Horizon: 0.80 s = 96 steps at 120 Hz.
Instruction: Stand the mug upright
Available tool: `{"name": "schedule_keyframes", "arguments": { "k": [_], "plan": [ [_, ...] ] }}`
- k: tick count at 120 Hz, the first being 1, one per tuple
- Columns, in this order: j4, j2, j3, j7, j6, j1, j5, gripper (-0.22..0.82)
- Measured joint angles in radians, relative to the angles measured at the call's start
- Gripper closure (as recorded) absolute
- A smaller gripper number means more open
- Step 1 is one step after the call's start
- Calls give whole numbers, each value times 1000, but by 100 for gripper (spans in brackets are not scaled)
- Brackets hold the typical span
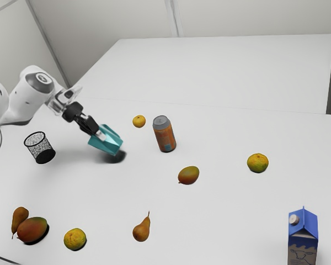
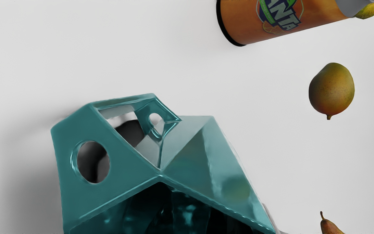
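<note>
Teal mug: [image 1: 111, 144] it's leaning well off upright at the gripper, between the mesh cup [image 1: 39, 148] and the orange can [image 1: 164, 134], its shadow [image 1: 117, 158] lying beneath.
Turning it: the arm is needing, I'd say, a slow roll of the wrist, bringing the base level over the table [image 1: 220, 132] before any lowering; hurrying would be risking a slip, those slanted facets looking slick.
Setting down: it should be easing straight down until the whole base is bearing, then letting go gently, as a corner landing first could be tipping it over again.
Gripper: [image 1: 101, 136] it seems to be pinching the mug, parted only by what it's gripping; just how wide that is, I'm not managing to tell.
</note>
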Motion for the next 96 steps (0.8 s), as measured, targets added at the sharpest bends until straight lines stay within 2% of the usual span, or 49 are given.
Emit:
{"name": "schedule_keyframes", "arguments": {
  "k": [24, 55, 81, 96],
  "plan": [
    [-128, -139, -1, -9, 132, -98, 105, 78],
    [-250, -228, -8, -93, 306, -220, 274, 79],
    [-360, -299, -17, -202, 396, -282, 380, 79],
    [-419, -344, -52, -268, 430, -290, 430, 79]
  ]
}}
